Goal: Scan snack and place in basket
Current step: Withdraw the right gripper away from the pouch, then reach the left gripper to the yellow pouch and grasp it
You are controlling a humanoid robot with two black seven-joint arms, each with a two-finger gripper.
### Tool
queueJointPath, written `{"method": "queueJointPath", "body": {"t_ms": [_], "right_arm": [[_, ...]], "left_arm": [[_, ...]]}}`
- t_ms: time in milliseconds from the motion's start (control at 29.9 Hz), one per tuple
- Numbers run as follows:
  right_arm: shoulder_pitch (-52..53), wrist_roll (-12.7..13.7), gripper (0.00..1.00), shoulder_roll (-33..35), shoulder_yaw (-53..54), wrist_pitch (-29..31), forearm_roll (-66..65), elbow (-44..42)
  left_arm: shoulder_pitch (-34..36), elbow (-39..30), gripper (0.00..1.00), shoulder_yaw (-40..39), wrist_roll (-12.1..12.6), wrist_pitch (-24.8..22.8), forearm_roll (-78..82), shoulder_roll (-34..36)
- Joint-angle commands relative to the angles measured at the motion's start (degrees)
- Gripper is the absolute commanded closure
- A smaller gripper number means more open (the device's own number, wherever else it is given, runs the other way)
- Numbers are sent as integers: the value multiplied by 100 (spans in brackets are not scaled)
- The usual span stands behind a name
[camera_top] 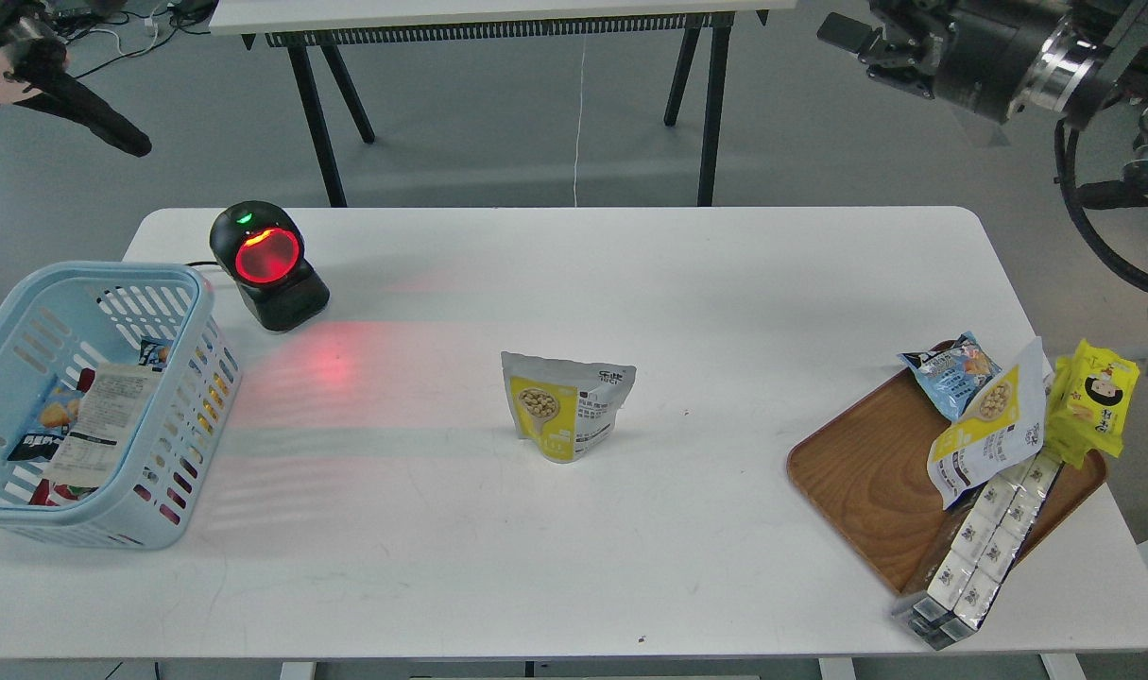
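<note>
The snack (567, 406), a pouch with a silvery-white top and a yellow lower part, stands upright by itself in the middle of the white table (574, 567). The light blue basket (192, 283) stands at the table's left edge with several packs inside. My right gripper (866, 49) is high at the top right, far above and behind the table. Its two dark fingers look apart and hold nothing. Of my left arm only a dark part shows at the top left corner. Its gripper is out of view.
A black scanner (266, 264) with a glowing red window stands at the back left and throws red light on the table. A brown wooden tray (866, 472) at the right holds a light blue bag, a similar yellow pouch, a bright yellow pack and a long wrapped pack.
</note>
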State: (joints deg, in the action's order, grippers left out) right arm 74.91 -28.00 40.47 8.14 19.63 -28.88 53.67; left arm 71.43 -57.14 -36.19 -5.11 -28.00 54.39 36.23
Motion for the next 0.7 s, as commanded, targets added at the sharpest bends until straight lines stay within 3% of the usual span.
{"method": "queueJointPath", "body": {"t_ms": [0, 268, 468, 669], "right_arm": [[-108, 0, 1, -65, 108, 15, 996, -322], [-258, 0, 1, -495, 117, 50, 3272, -1296], [-459, 0, 1, -1075, 564, 50, 3767, -1931], [-1250, 136, 1, -1173, 1864, 172, 3837, -1887]], "left_arm": [[-15, -753, 7, 16, -8, 0, 808, 86], [29, -1738, 7, 7, -8, 0, 2118, 86], [-24, -1959, 8, 15, -60, 0, 3173, -344], [-41, -2152, 8, 674, -411, 0, 4421, -819]]}}
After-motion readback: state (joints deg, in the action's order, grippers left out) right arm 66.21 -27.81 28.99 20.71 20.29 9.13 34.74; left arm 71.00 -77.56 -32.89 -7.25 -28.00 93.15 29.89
